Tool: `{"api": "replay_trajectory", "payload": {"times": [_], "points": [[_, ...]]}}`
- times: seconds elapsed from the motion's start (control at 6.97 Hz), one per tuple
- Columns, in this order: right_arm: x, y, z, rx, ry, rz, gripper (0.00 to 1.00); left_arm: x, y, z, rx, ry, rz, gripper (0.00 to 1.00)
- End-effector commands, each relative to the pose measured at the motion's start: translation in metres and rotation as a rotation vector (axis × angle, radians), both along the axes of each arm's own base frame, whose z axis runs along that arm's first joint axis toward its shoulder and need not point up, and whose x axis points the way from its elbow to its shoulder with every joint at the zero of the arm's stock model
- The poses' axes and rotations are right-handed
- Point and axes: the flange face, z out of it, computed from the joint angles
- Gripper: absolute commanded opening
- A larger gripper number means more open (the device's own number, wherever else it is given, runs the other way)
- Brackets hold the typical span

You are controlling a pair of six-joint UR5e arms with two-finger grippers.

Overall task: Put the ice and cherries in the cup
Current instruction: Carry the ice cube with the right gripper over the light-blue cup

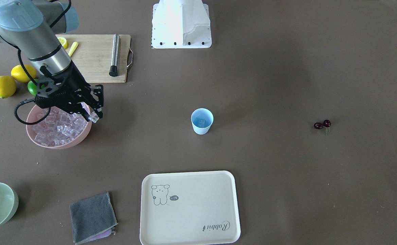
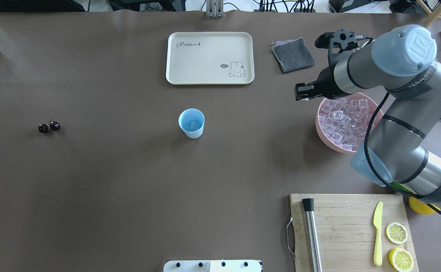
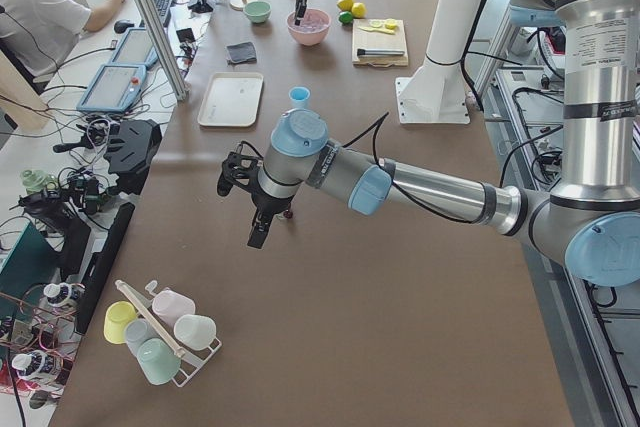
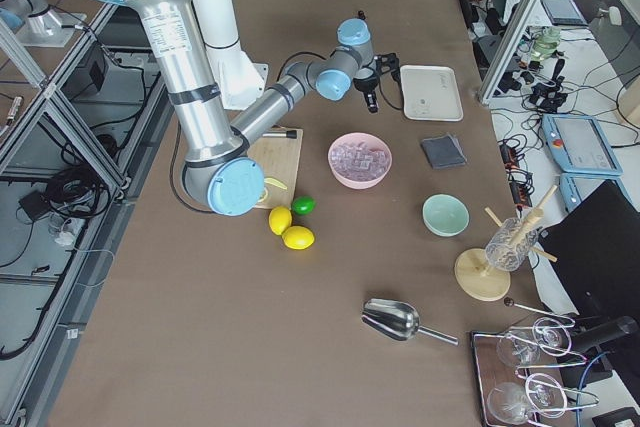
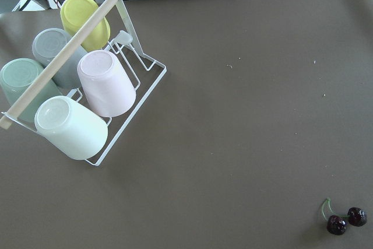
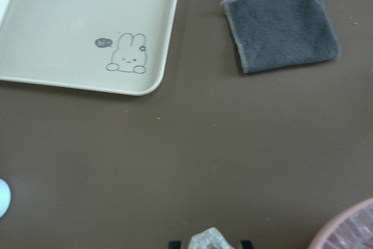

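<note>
Right claw [image 1: 94, 117]: clenched on one ice cube [image 6: 208, 239]; sits at the left of the front view, raised by the right rim of the pink bowl [image 1: 60, 146].
Left claw [image 3: 258, 232]: shows only in the left side view, centre of frame; cannot tell whether clenched or released.
Cup [image 1: 202, 121]: upright at the centre of the front view, well apart from the bowl.
Ice [image 1: 57, 127]: heaped in the pink bowl; one cube appears to lie in the cup.
Cherries [image 1: 322, 125]: on the bare table at the right of the front view, well apart from the cup.
Risk, slip: the cube is slick and pinched at the claw's very tip, so a jolt on the crossing could drop it on the table.
Risk, cup: it looks small and light, and a low approach clipping the rim could tip it.
Risk, miss: the mouth is narrow, so an off-centre release could bounce the cube out.
View differences: the right wrist view confirms the held cube, which the overhead view barely shows. The overhead view shows the cup's inside. The left wrist view shows the cherries at lower right and a rack of cups [image 5: 76, 97], whose corner shows at the left edge of the overhead view.
</note>
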Motion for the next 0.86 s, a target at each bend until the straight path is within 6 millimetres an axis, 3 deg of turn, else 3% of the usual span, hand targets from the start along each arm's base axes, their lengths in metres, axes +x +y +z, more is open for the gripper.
{"api": "replay_trajectory", "payload": {"times": [0.0, 0.14, 0.29, 0.43, 0.57, 0.72], "points": [[-0.057, 0.01, -0.066, 0.075, -0.019, -0.036, 0.0, 0.0, 0.0, -0.002, 0.005, 0.0, 0.0, 0.98], [-0.087, 0.003, -0.084, 0.08, -0.024, -0.06, 0.0, 0.001, 0.001, -0.004, 0.006, 0.017, 0.01, 0.98], [-0.118, 0.011, -0.108, 0.084, -0.043, -0.087, 0.0, 0.002, -0.001, -0.009, 0.03, 0.019, 0.012, 0.98], [-0.135, 0.017, -0.129, 0.098, -0.059, -0.103, 0.0, 0.002, -0.001, -0.011, 0.043, 0.02, 0.013, 0.98], [-0.148, 0.017, -0.137, 0.109, -0.054, -0.101, 0.0, 0.002, -0.001, -0.012, 0.048, 0.019, 0.014, 0.98], [-0.176, 0.006, -0.154, 0.112, -0.034, -0.09, 0.0, 0.002, -0.002, -0.015, 0.076, 0.019, 0.013, 0.98]]}}
